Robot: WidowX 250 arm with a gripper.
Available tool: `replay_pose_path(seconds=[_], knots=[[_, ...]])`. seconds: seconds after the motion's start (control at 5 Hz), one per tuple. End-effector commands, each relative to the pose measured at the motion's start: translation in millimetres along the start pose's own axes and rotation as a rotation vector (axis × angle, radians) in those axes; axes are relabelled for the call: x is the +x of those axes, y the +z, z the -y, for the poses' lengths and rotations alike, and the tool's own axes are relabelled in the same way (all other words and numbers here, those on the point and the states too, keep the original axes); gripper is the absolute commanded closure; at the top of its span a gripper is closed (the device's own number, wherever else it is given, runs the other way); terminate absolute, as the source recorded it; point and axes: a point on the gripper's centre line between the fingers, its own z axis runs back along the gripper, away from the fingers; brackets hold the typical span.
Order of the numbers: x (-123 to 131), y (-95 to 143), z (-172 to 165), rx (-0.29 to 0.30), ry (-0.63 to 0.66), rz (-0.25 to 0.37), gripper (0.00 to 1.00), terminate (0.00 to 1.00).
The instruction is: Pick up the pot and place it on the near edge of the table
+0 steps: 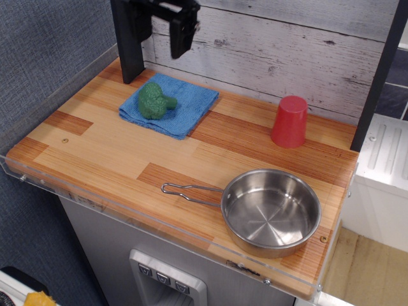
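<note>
The pot [271, 213], a shallow shiny steel pan, sits on the table [108, 159] at the near right, close to the front acrylic rim. Its thin wire loop handle [190, 192] points left. My gripper [159, 46] is high at the back left, above the blue cloth and far from the pot. Its black fingers [180, 35] stand apart and hold nothing. The left finger blends into the black post behind it.
A blue cloth [185, 105] with a green broccoli piece [155, 100] lies at the back left. A red cup [290, 121] stands upside down at the back right. A black post [127, 38] and a plank wall [287, 51] bound the back.
</note>
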Motion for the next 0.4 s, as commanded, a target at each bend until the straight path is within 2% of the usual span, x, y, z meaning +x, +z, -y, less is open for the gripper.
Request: replay_pose_path(seconds=[0.0, 0.2], knots=[[9.7, 13.1, -11.0, 0.016, -0.023, 0.081, 0.0, 0.0], [9.7, 13.1, -11.0, 0.016, -0.023, 0.081, 0.0, 1.0]])
